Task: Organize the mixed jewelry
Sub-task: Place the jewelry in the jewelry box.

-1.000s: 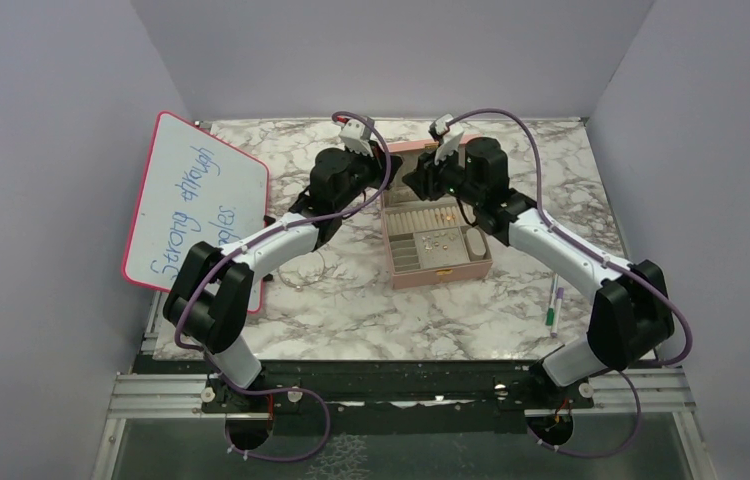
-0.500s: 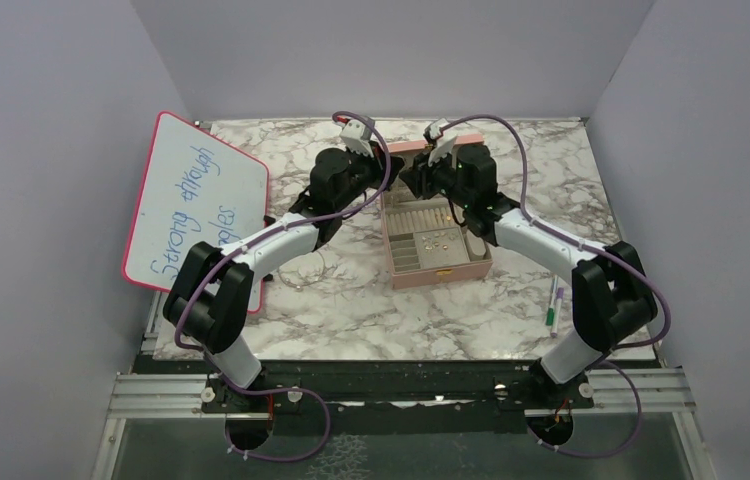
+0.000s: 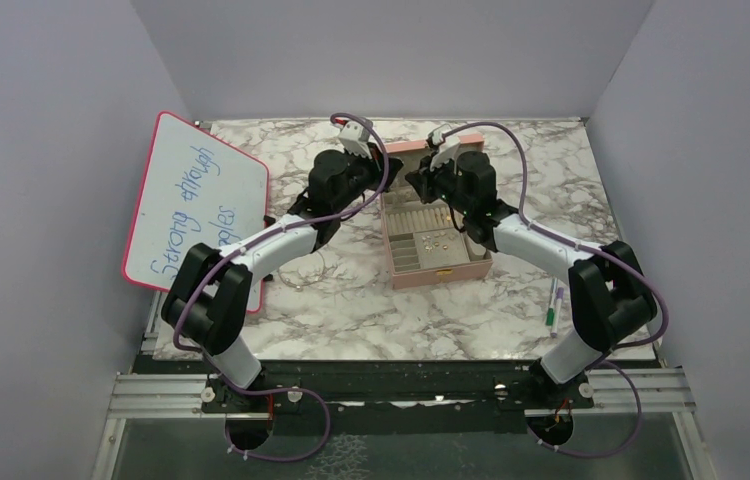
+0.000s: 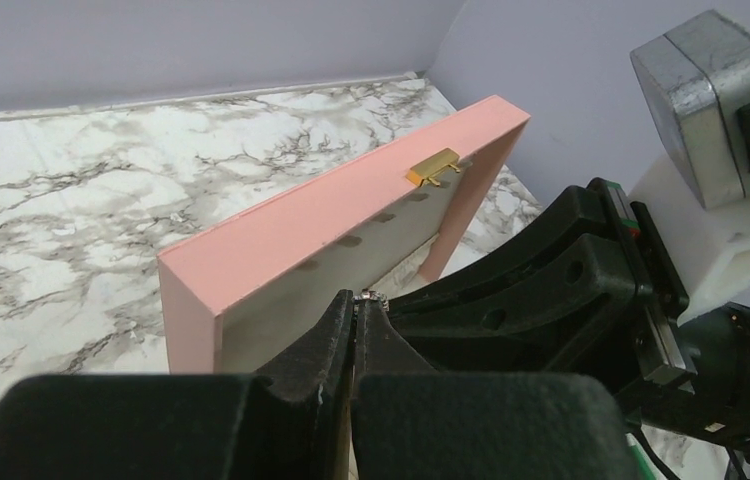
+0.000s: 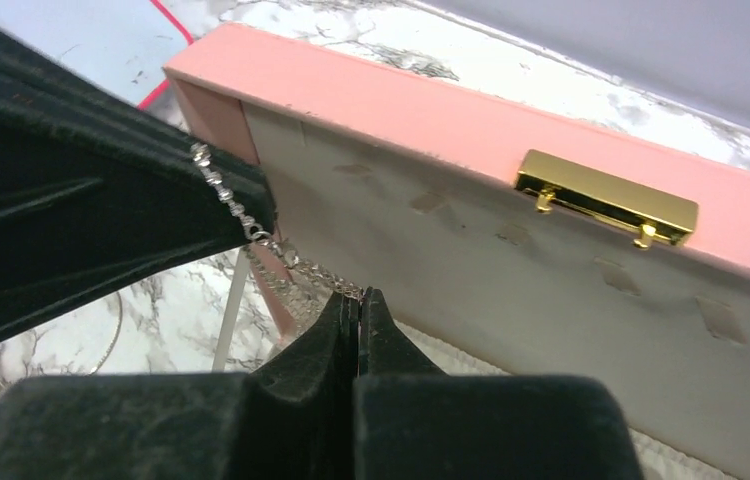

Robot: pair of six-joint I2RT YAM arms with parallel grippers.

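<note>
The left pincer (image 4: 354, 300) and right pincer (image 5: 359, 298) are each clamped on the chain (image 5: 251, 228), strung between them close before the lid (image 5: 451, 112), near its side edge.

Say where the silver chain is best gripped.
Pinch the chain across its links on the free stretch beside the left gripper, coming from in front of the lid. It is thin and hangs in the open there; the right gripper holds it so.

The right claw (image 5: 356, 300) is now pinched shut where a second ago it stood half open, and its arm has drawn in nearer the left claw (image 4: 354, 305). It seems to nip the silver chain (image 5: 296, 262) at its tip.
</note>
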